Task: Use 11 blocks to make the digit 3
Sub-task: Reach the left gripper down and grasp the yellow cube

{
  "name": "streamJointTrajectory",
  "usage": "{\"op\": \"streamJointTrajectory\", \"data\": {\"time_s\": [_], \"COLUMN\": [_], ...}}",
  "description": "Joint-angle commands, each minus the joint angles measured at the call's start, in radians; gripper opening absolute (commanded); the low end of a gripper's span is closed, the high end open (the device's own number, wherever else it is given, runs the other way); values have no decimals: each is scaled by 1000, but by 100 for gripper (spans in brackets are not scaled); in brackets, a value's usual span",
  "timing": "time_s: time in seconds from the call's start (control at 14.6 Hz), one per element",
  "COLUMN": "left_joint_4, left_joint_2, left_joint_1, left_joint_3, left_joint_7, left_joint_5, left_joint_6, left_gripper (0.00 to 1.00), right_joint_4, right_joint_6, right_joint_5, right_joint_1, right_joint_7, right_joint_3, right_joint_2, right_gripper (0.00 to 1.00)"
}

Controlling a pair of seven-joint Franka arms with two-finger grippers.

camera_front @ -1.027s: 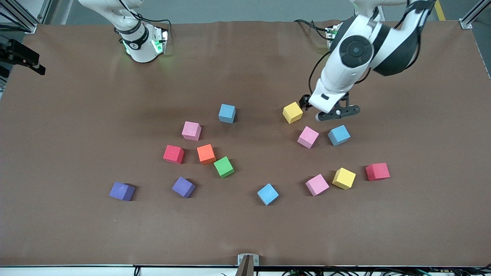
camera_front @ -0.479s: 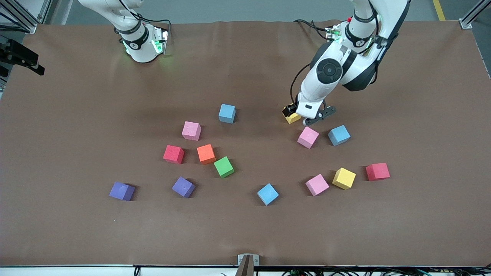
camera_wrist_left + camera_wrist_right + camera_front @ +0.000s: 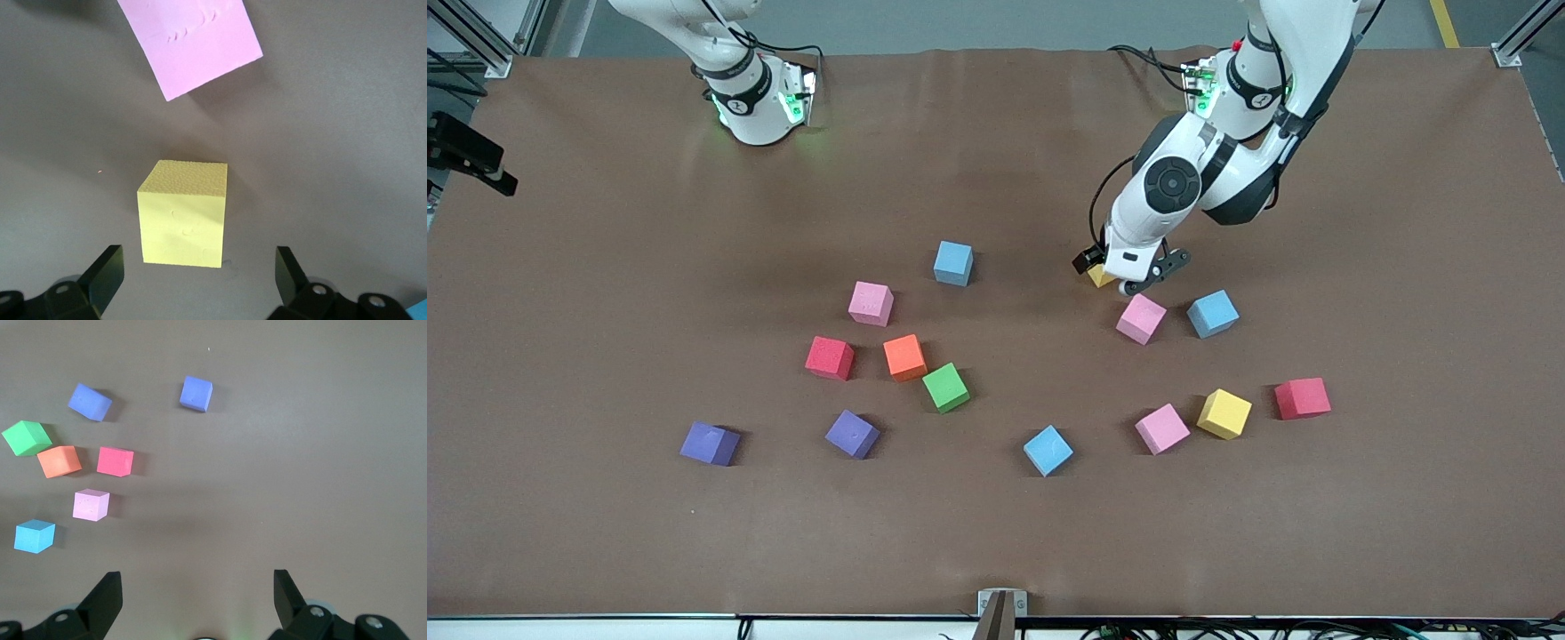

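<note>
Left gripper (image 3: pixel 1119 277) is hovering wide open over my yellow cube (image 3: pixel 1098 276), holding nothing; scattered cubes (image 3: pixel 905 356) are lying unarranged on the table (image 3: pixel 605 267).

Left wrist: matte yellow foam is sitting below my fingers (image 3: pixel 103 277), untouched, no markings.

Right wrist: right gripper (image 3: pixel 197 600) is waiting open, empty.

A brown mat (image 3: pixel 605 533) covers the table, grey floor (image 3: pixel 960 22) along its edge

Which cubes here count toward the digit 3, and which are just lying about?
For the job: blue cubes, pink cubes, yellow cubes (one under the open left gripper), orange cube, green cube, red cubes: twelve, so one is spare.
Lying about: purple cubes; the right gripper waits.
</note>
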Motion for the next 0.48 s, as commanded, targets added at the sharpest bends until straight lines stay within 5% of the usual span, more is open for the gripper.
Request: {"op": "streamJointTrajectory", "data": {"time_s": [0.0, 0.41], "left_joint_4": [-20, -17], "left_joint_2": [9, 72], "left_joint_1": [1, 2], "left_joint_3": [0, 3], "left_joint_7": [-18, -22], "left_joint_5": [55, 64], "left_joint_6": [-3, 35], "left_gripper": [100, 100], "right_joint_4": [5, -4], "right_joint_6": [44, 98], "right_joint_5": [-12, 2], "right_joint_1": [-18, -1], "right_joint_7": [3, 14], "right_joint_3": [11, 14], "right_joint_2": [66, 162], "right_gripper": [100, 100]}}
